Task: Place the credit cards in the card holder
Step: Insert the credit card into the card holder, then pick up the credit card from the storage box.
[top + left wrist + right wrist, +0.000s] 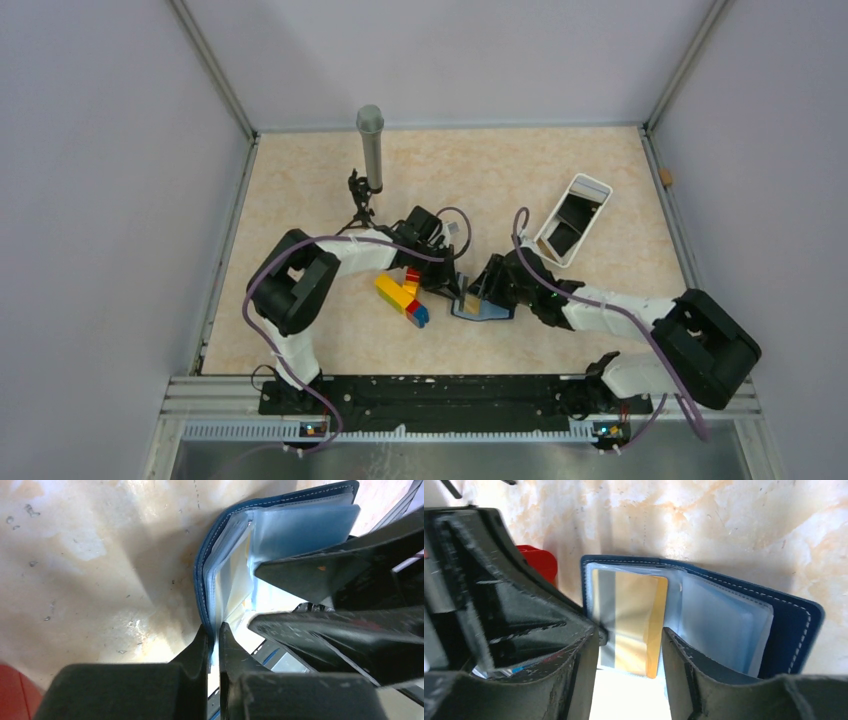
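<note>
Now yellow-gold card (634, 620) lengthwise along fold of open card holder (796, 630).

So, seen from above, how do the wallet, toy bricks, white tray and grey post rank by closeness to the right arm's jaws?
1. Navy wallet: right beneath them.
2. Toy bricks: just left.
3. White tray: back right.
4. Grey post: back left, farthest.

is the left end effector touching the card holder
Touching. The left wrist view shows the left end effector pinching the navy edge of the card holder between its fingers.
</note>
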